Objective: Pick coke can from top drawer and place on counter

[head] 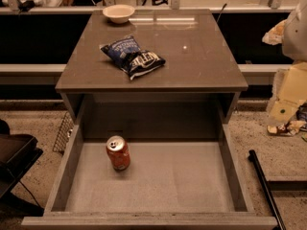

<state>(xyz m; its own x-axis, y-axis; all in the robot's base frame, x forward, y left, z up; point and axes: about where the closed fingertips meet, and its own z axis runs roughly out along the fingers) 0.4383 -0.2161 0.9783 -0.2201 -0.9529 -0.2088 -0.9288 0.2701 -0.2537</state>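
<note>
The coke can [118, 153] stands upright on the speckled floor of the open top drawer [158, 181], left of centre and towards the back. The drawer is pulled fully out under the counter [192, 56]. My arm and gripper [288, 107] show as pale shapes at the right edge, beside the counter, well away from the can and above floor level. Nothing is held that I can see.
A blue chip bag [133, 56] lies on the counter's left half, and a white bowl [118, 13] sits at its back left edge. A black rod [263, 188] lies to the right of the drawer. A wire basket [62, 133] and a dark object [14, 162] are on the left.
</note>
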